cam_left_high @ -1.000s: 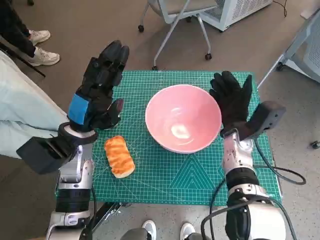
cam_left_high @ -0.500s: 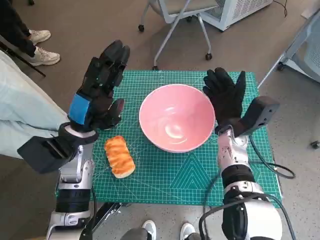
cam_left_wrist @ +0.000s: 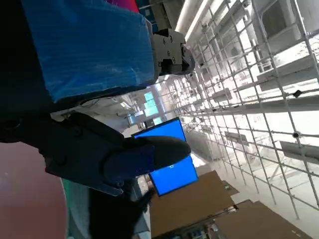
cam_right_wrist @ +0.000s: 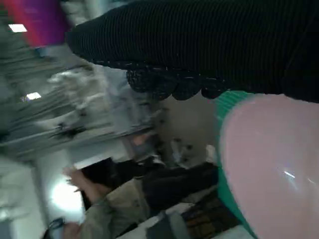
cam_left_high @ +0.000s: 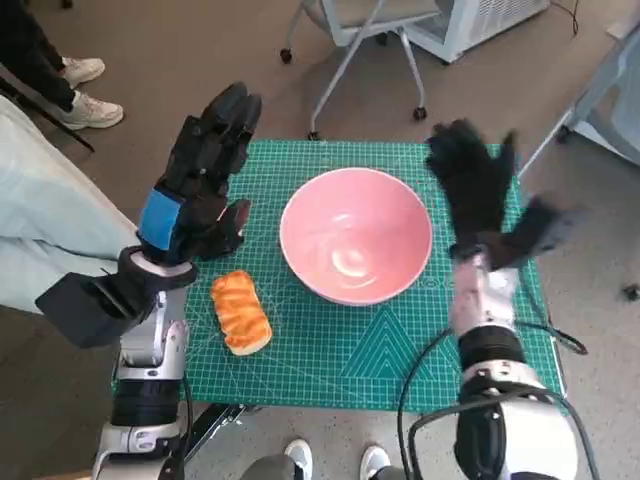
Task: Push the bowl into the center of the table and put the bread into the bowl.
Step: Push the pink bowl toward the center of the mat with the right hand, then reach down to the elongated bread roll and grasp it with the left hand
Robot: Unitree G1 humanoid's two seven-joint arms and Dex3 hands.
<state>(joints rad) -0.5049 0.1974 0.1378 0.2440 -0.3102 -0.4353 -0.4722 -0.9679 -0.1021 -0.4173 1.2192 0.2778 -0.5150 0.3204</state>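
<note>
A green cutting mat [cam_left_high: 400, 350] bears a pink bowl [cam_left_high: 356, 236] and bread [cam_left_high: 240, 312].

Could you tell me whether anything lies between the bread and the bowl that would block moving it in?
Nothing visible does. The bread lies on the mat beside the bowl, with only bare mat between them. The left hand hovers open above and behind the bread, not in that path; the bowl holds nothing.

A black knitted glove on the right hand [cam_right_wrist: 209, 45] stretches as a dark ribbed band across the frame, its rounded fingertip ends just showing at its edge. Just beside it lies the smooth, glossy pink bowl [cam_right_wrist: 274, 169], resting on a green gridded mat [cam_right_wrist: 225, 107]. Beyond them, blurred, a person [cam_right_wrist: 114, 209] sits with one hand raised.
</note>
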